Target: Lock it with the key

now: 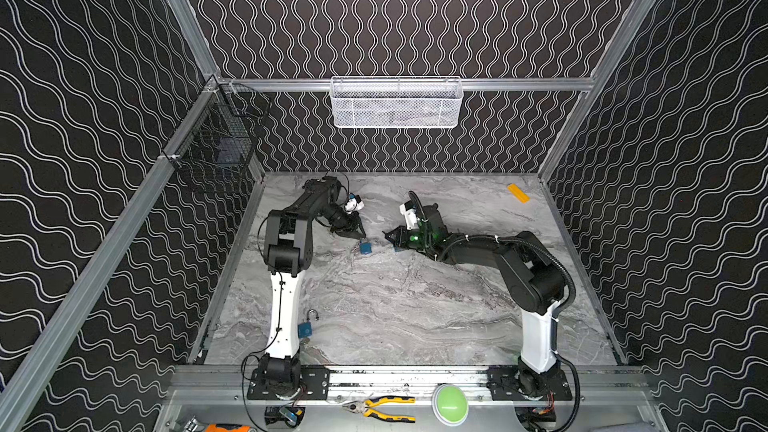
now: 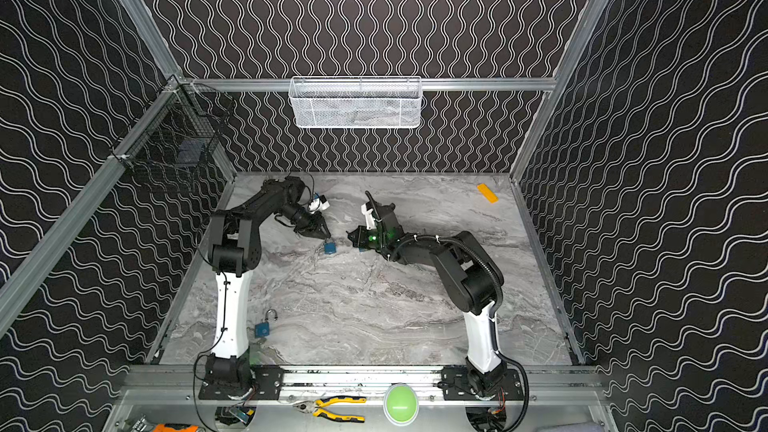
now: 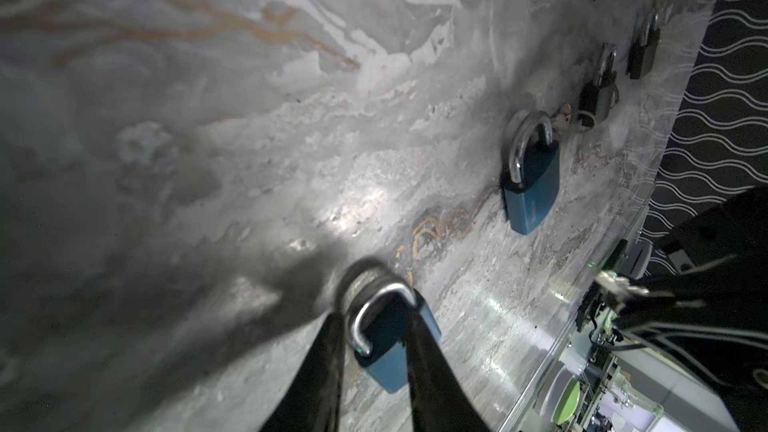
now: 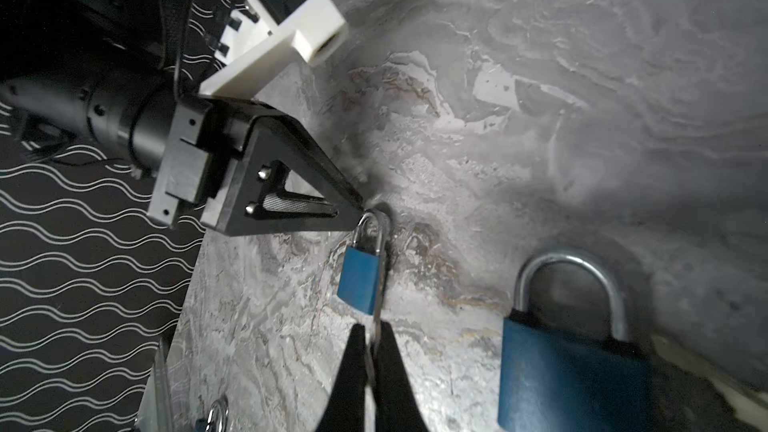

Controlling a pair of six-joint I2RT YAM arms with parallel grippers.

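A small blue padlock (image 1: 365, 248) (image 4: 360, 280) lies flat on the marble desk (image 1: 415, 305). The left jaws stand apart, with one finger (image 3: 328, 367) on each side of this padlock's steel shackle (image 3: 384, 285). The right jaws are pressed together on a thin metal key (image 4: 376, 332), seen edge-on and pointing at the padlock's body from close by. Whether it touches the padlock cannot be told. A second blue padlock (image 4: 569, 367) (image 3: 532, 184) lies near the small padlock, and a third blue padlock (image 1: 305, 329) lies well apart from it.
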